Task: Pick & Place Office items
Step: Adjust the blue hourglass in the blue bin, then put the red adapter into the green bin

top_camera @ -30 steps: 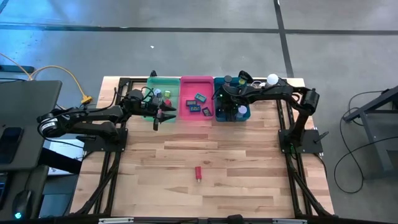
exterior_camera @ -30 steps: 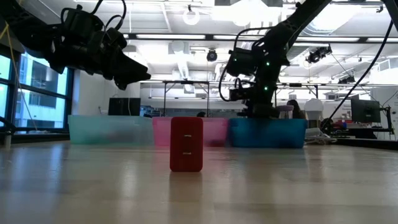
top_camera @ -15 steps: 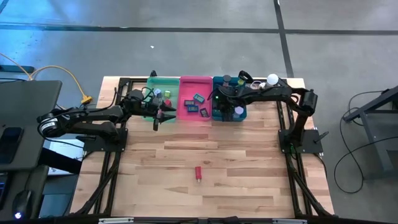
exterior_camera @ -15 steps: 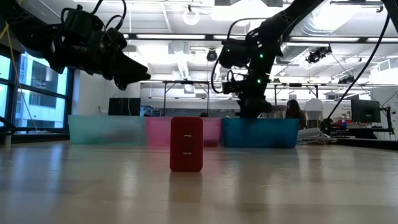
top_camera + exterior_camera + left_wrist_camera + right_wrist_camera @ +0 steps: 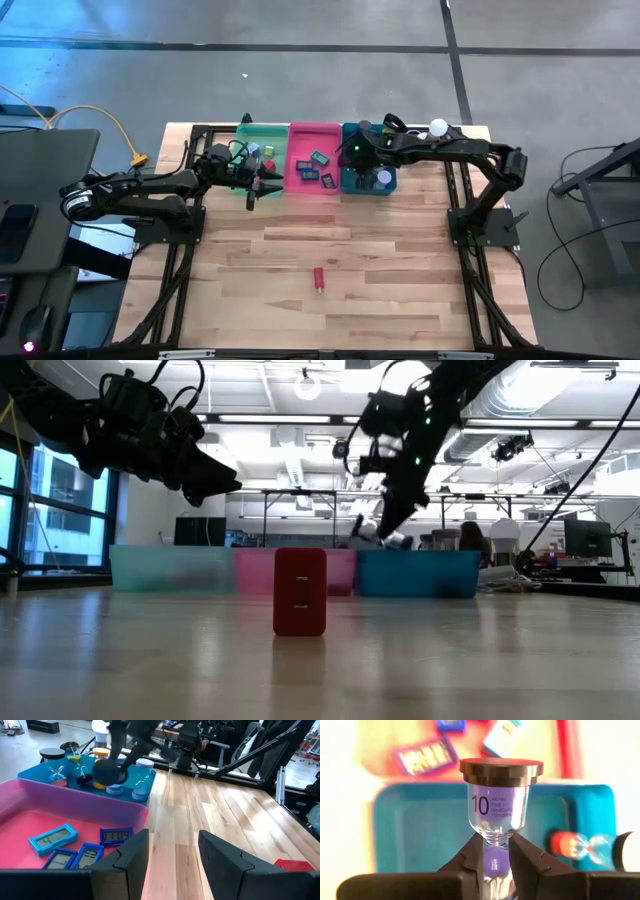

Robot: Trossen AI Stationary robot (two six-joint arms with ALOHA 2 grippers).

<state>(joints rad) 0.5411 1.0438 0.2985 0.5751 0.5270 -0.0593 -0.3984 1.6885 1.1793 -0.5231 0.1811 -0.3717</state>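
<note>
My right gripper (image 5: 495,845) is shut on an hourglass (image 5: 492,805) with purple sand and dark end caps. It hangs over the left part of the teal tray (image 5: 392,186); the gripper also shows in the high view (image 5: 357,155) and the low view (image 5: 382,530). A red block (image 5: 318,278) stands on its end on the bare table toward the near side (image 5: 300,592). My left gripper (image 5: 172,852) stands open and holds nothing, above the table just near of where the green and pink trays meet (image 5: 262,187). My right gripper pinches the hourglass by its narrow glass waist (image 5: 496,838) between the two fingertips (image 5: 474,851). The fingers come slanting down from the table's right and lie across the waist. The hourglass is lifted clear of the teal tray, its dark-capped end (image 5: 501,770) pointing away from the wrist.
Three trays stand in a row at the far edge: green (image 5: 262,128), pink (image 5: 315,127) with several blue digital clocks (image 5: 52,839), and teal with more hourglasses (image 5: 75,765) and round items. A white ball (image 5: 437,127) sits to the right of the teal tray. Bare wood lies around the red block.
My right gripper has risen out of the teal tray with the hourglass, lifting it clear, and has drifted toward the pink tray while tipping a little. The teal tray has slid slightly toward the pink tray.
</note>
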